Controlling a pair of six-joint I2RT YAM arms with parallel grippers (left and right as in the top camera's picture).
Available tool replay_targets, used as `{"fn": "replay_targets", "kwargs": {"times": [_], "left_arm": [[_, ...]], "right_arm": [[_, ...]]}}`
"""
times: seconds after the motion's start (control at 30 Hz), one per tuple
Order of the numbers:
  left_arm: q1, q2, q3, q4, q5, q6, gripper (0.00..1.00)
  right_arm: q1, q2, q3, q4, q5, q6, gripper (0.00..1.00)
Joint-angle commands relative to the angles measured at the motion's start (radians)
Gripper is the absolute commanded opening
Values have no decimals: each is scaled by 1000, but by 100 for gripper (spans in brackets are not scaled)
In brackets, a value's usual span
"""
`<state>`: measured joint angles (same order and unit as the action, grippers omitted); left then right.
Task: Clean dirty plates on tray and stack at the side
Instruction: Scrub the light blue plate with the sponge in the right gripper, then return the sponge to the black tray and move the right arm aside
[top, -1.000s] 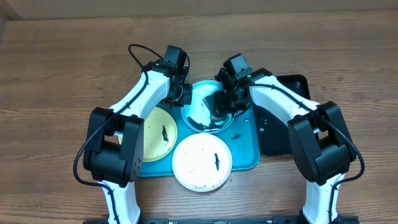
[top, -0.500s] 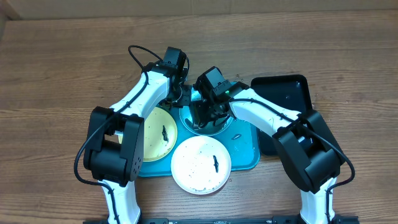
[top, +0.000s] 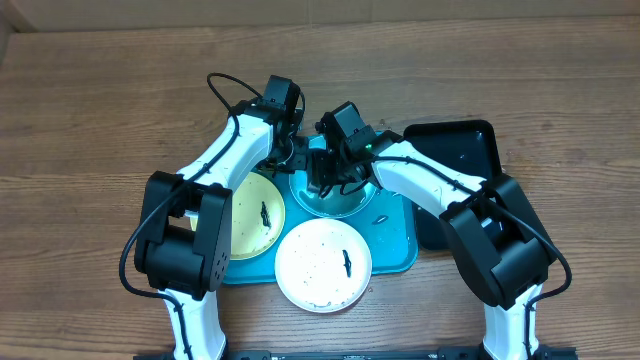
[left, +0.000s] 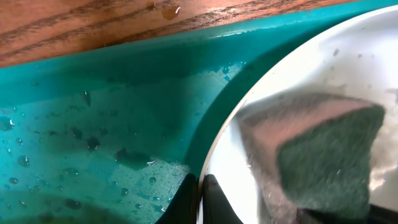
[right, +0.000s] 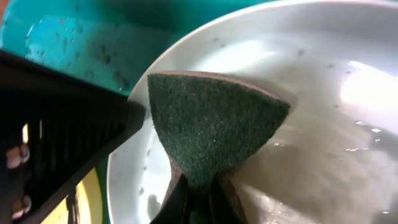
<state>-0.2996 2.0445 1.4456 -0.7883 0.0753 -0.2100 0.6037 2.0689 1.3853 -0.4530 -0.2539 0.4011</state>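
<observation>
The left arm (top: 225, 150) reaches forward from the near side of the tray (top: 395, 240), bending inward over the tray's far left corner. The left hand (left: 200, 199) is closed on the rim of the light blue plate (top: 345, 203), one finger on either side of the edge. The right arm (top: 430, 175) folds at the elbow off the tray's right end and stretches leftward across the tray's far half, meeting the left arm there. The right hand (right: 199, 199) is clamped on a green sponge (right: 211, 134), which presses flat against the wet inner face of the same plate, close to the pinched rim. That plate lies in the middle of the tray's far half. The yellow-green plate (top: 255, 215) sits at the tray's left end and overhangs the rim. The white plate (top: 323, 262) lies across the tray's near rim, partly out over the counter (top: 100, 120). Both carry a dark smear, and the white one is speckled too. Water beads on the tray floor. A glossy black tray (top: 460, 150) lies just beside the tray's right end. The counter is brown wood grain. A pale strip runs beyond the counter's far edge, too little of it showing to identify.
</observation>
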Motion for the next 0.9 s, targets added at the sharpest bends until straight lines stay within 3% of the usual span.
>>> {"fn": "replay_targets", "kwargs": {"times": [0.0,0.2,0.37,0.53,0.6,0.87], "left_arm": [[-4,11,-2,7,3,-14,4],[-4,11,-2,7,3,-14,4],[-4,11,-2,8,3,-14,4],[-4,11,-2,8,3,-15,5],[-4,11,-2,8,3,-14,10],[-4,11,-2,13,3,-15,11]], "right_arm": [[-3,-13,-5,34,44,35,4],[-44,-45,5,120,-27,38,4],[-126,-150,6,76,-38,37,4],[-265,-268,6,-93,-39,-42,4],[-333,-301,6,-200,-39,-97,4],[-488,-292,-27,-507,47,-253,4]]}}
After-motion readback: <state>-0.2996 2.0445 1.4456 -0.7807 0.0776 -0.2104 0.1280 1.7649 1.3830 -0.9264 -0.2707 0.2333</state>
